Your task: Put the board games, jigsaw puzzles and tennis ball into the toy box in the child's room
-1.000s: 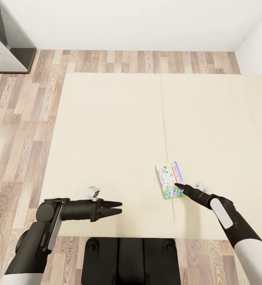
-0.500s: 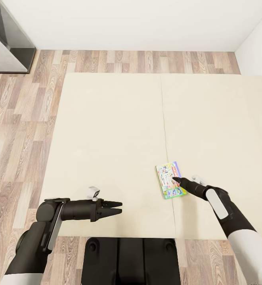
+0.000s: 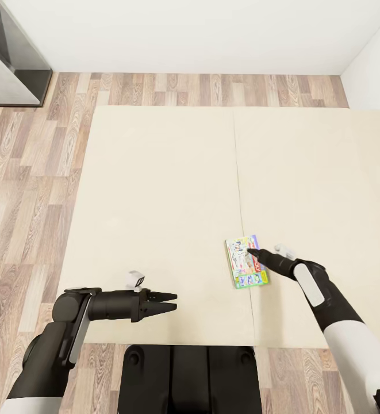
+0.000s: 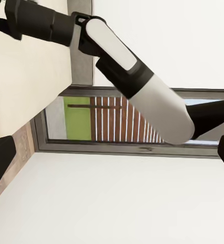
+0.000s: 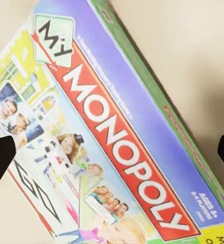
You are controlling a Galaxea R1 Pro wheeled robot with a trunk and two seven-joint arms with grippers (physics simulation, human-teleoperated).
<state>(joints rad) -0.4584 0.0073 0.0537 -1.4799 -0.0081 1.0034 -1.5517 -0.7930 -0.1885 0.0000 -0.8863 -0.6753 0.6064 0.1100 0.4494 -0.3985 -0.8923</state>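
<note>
Since a second ago the right gripper (image 3: 252,252) has slid forward from the near corner of the board game (image 3: 246,261) to sit over its middle, while the left gripper (image 3: 172,302) has stayed where it was, over the near edge of the bed (image 3: 155,190). Nearest the robot, the left gripper points toward the right side with its fingers slightly spread and nothing between them. Its wrist view looks sideways across the room and catches the right arm's black and white links, a strip of cream mattress, and a window (image 4: 122,122) in a white wall, the last of which the head view doesn't offer. The right wrist view looks straight down on the game's lid, close enough to read "My Monopoly" on a red band, with the dark fingertips (image 5: 0,157) parted wide at either edge of the picture, not closed on the box. The game lies flat across the seam between the two mattresses. Beyond the bed runs wood-plank floor (image 3: 34,172), then white walls, with a grey worktop (image 3: 8,69) in the far left corner.
</note>
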